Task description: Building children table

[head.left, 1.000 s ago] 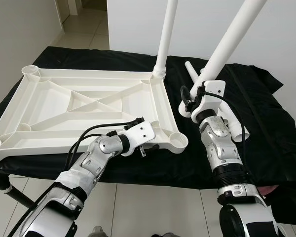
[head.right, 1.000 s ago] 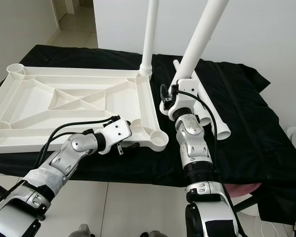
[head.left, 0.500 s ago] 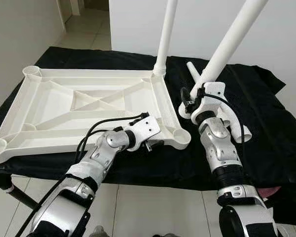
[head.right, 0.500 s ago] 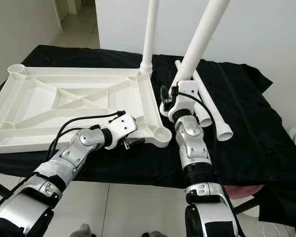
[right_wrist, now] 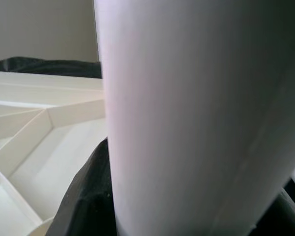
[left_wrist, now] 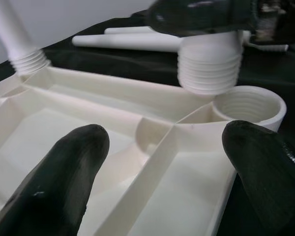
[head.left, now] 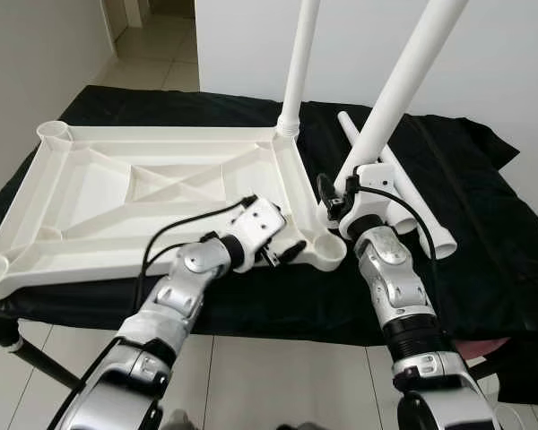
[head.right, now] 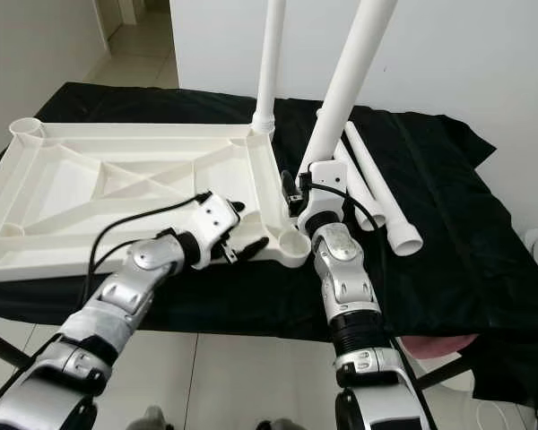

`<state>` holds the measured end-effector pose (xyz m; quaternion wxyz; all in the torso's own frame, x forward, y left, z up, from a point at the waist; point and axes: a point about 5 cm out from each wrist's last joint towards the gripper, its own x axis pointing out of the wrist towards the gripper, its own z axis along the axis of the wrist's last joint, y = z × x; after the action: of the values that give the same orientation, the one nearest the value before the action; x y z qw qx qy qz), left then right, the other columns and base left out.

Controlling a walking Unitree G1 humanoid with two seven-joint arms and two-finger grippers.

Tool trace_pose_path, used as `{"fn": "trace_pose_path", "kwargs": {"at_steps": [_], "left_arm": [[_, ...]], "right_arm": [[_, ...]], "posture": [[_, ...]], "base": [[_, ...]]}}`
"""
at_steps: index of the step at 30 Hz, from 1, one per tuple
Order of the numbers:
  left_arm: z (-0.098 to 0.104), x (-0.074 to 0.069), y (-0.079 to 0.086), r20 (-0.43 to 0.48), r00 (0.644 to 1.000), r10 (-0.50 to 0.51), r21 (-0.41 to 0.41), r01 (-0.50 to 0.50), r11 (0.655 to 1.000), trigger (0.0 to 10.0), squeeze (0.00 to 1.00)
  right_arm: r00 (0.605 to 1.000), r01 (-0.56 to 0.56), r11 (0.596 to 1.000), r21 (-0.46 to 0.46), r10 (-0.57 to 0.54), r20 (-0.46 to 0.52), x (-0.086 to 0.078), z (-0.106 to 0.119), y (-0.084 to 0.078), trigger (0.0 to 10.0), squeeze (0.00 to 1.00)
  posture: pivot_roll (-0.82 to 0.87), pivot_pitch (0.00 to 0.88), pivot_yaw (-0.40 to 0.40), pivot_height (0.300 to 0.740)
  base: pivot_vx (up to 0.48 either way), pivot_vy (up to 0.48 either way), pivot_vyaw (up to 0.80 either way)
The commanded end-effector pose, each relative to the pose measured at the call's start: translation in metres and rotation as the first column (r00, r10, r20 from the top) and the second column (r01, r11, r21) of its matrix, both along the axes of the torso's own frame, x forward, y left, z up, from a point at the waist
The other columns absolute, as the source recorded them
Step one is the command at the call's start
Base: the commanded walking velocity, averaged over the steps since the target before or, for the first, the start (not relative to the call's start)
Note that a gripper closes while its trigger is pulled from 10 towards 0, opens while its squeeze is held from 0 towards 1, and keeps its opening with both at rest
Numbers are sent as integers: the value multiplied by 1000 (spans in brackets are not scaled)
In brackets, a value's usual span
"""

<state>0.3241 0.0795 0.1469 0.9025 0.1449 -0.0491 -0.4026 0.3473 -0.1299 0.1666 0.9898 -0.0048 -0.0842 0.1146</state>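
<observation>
Gripping a smooth white leg [head.left: 403, 76], right pincer [head.left: 339, 199]; left pincer [head.left: 278, 244] spread over ribbed tabletop [head.left: 117, 193]; threaded socket [left_wrist: 249, 104].

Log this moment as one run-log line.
right gripper: holding table leg over corner socket, unseated | left gripper: open, straddling tabletop rim

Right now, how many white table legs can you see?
4: one screwed upright into the tabletop's far corner, one in the right gripper, two lying on the black cloth.
</observation>
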Motion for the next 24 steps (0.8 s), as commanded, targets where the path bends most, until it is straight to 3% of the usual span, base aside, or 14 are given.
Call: {"fn": "trace_pose_path", "kwargs": {"at_steps": [1,9,13,16,19,24], "left_arm": [[6,0,6,-2,999,42,-51,-42,998,10000,0],[2,-20,20,-18,999,-42,-92,40,995,10000,0],[1,-24,20,-20,998,-58,-103,56,993,10000,0],[2,-40,20,-37,993,-111,-141,105,984,10000,0],[3,-44,20,-47,992,-120,-148,112,983,10000,0],[-4,-54,14,-78,985,-152,-160,138,977,10000,0]], "right_arm": [[999,-12,1000,-4,13,29,-2,5,2,10000,0],[999,-33,999,-12,34,39,-10,-1,7,10000,0],[999,-34,999,-8,34,38,-12,-2,7,10000,0],[999,-50,999,-17,50,21,-19,-10,6,10000,0],[999,-51,999,-17,51,15,-20,-11,5,10000,0],[999,-37,998,-44,37,1,-16,-14,-2,10000,0]], "posture": [[63,11,-61,740],[79,0,-81,740],[76,0,-81,740],[77,0,-91,740],[77,0,-92,740],[72,0,-92,740]], "base": [[0,0,0],[0,0,0],[0,0,0],[0,0,0],[0,0,0],[0,0,0]]}}
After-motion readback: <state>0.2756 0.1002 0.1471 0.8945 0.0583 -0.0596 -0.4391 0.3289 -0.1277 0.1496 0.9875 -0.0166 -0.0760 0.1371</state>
